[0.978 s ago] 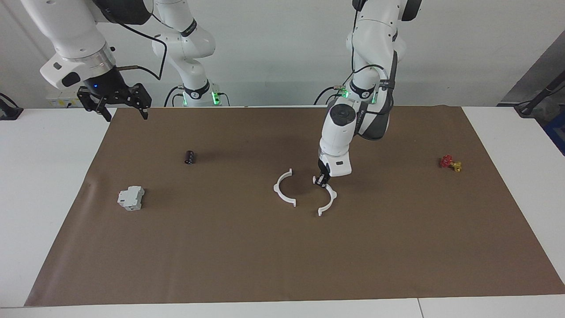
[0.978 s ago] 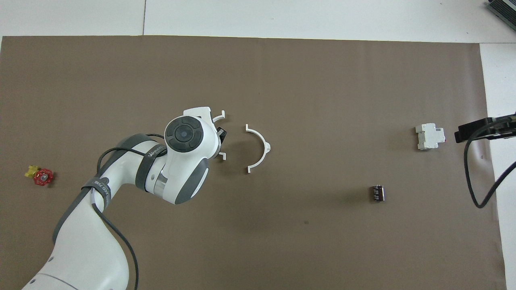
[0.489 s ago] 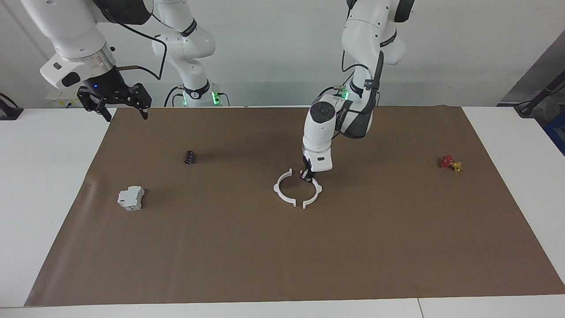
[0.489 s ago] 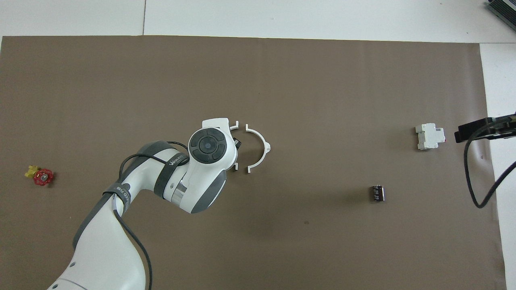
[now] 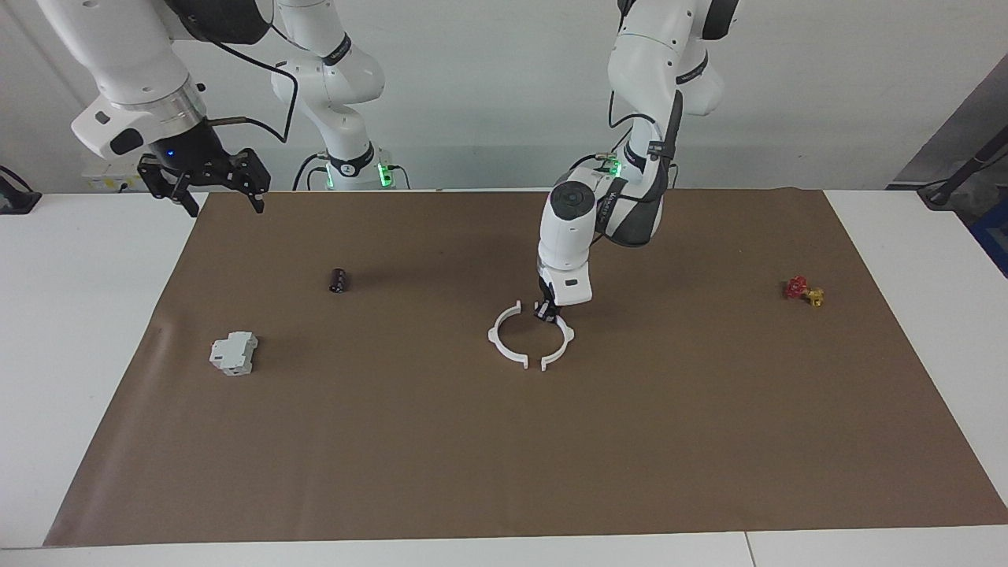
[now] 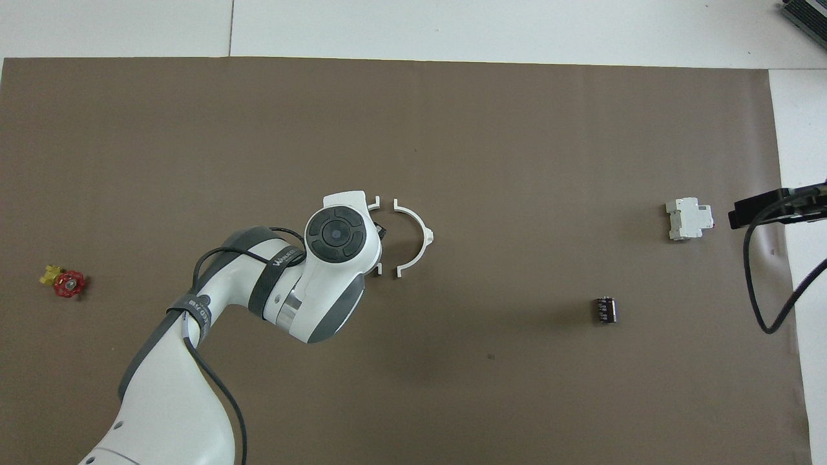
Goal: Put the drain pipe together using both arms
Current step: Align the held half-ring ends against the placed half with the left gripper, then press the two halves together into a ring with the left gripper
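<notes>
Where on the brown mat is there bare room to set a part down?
The mat's whole strip farthest from the robots is bare, as is the stretch between ring halves and red valve. Crowded only at the halves, under the left tool.

Open brown mat (image 5: 551, 457) surrounds the two white half-rings (image 5: 504, 337); only the left gripper (image 5: 545, 312), down on one arc, blocks access there. Grey block (image 5: 233, 353) and dark cylinder (image 5: 338, 280) lie well apart.

One marking is seen on the dark strap around the left arm's forearm (image 6: 274, 261), beside the wrist joint; its letters can be read only in part.
</notes>
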Controlling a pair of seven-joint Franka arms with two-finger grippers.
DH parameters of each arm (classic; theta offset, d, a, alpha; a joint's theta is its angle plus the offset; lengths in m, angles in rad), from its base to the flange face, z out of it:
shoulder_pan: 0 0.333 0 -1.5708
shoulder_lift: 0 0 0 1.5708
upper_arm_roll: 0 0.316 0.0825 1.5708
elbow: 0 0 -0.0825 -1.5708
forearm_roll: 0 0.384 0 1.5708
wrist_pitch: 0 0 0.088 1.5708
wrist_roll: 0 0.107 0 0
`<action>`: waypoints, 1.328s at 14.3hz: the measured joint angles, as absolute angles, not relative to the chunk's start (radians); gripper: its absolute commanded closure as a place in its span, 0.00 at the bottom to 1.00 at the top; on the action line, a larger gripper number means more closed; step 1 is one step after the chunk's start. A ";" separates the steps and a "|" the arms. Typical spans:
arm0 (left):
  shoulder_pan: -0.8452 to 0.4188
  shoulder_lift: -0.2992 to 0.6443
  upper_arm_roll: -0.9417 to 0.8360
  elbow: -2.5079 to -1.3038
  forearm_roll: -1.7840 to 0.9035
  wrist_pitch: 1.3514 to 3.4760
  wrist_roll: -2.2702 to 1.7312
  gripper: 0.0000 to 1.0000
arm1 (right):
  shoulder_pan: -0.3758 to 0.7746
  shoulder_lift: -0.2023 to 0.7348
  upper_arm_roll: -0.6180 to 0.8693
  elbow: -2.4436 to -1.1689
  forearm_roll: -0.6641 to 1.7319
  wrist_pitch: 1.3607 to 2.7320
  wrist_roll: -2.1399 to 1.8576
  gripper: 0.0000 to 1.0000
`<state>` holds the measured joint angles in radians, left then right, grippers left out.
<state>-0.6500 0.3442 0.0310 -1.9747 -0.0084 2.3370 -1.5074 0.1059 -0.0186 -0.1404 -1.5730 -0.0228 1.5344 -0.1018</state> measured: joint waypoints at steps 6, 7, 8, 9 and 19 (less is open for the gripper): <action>-0.660 0.344 0.030 -1.962 -0.008 2.337 -1.550 1.00 | 0.106 -0.019 -0.140 -1.573 -0.023 1.534 -0.102 0.00; -0.665 0.344 0.030 -1.960 -0.008 2.337 -1.556 1.00 | 0.106 -0.019 -0.140 -1.573 -0.023 1.534 -0.102 0.00; -0.669 0.344 0.030 -1.958 -0.008 2.337 -1.561 1.00 | 0.106 -0.019 -0.140 -1.573 -0.023 1.534 -0.102 0.00; -0.672 0.344 0.030 -1.955 -0.008 2.337 -1.563 1.00 | 0.106 -0.019 -0.140 -1.573 -0.023 1.534 -0.102 0.00; -0.674 0.344 0.031 -1.952 -0.008 2.337 -1.565 1.00 | 0.106 -0.019 -0.140 -1.573 -0.023 1.534 -0.102 0.00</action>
<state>-0.6738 0.3442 0.0311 -1.9522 -0.0084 2.3371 -1.5652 0.1059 -0.0186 -0.1404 -1.5730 -0.0228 1.5344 -0.1018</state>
